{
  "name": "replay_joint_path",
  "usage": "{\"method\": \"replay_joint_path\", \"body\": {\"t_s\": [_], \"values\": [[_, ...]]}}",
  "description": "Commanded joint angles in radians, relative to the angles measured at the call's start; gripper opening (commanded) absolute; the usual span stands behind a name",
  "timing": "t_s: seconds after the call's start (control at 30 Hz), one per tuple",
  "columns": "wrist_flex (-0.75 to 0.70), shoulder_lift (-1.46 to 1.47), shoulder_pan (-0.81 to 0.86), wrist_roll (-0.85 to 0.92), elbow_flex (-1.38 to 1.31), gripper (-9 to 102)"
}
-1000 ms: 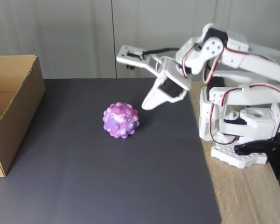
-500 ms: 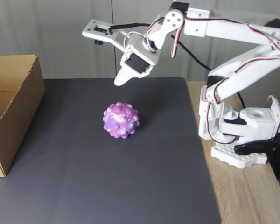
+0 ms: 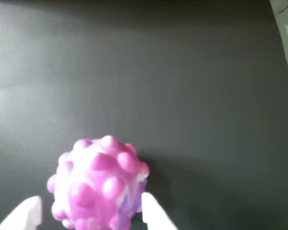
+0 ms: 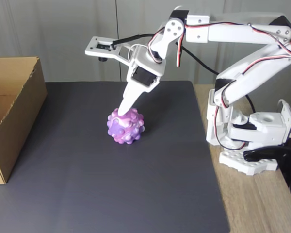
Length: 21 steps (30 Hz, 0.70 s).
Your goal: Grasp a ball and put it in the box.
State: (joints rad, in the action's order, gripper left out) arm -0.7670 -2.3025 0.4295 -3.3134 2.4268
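Observation:
The bumpy purple, pink and white ball (image 4: 126, 128) rests on the dark mat near its middle. My white gripper (image 4: 121, 111) points down at the ball's top left, its tip touching or just over the bumps. In the wrist view the ball (image 3: 98, 189) sits between my two white fingertips (image 3: 29, 213), one on each side, and the gripper (image 3: 90, 198) is open around it. The brown cardboard box (image 4: 22, 121) stands open-topped at the left edge of the fixed view, well away from the ball.
A dark grey mat (image 4: 111, 184) covers most of the table. Bare wood (image 4: 262, 204) lies to its right, where the arm's white base (image 4: 252, 141) stands. A grey wall runs along the back edge of the mat.
The arm has swung out to the left and then moved at about the same height, bringing the gripper to the ball. Ball and box have not moved.

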Motion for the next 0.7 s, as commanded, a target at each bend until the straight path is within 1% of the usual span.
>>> {"method": "replay_joint_path", "body": {"t_s": [0.0,0.23,0.67], "values": [[0.021,0.006,0.012,-0.012,-0.002,32],[0.078,0.078,0.020,-0.026,0.009,39],[0.221,0.268,0.023,-0.046,0.009,44]]}}
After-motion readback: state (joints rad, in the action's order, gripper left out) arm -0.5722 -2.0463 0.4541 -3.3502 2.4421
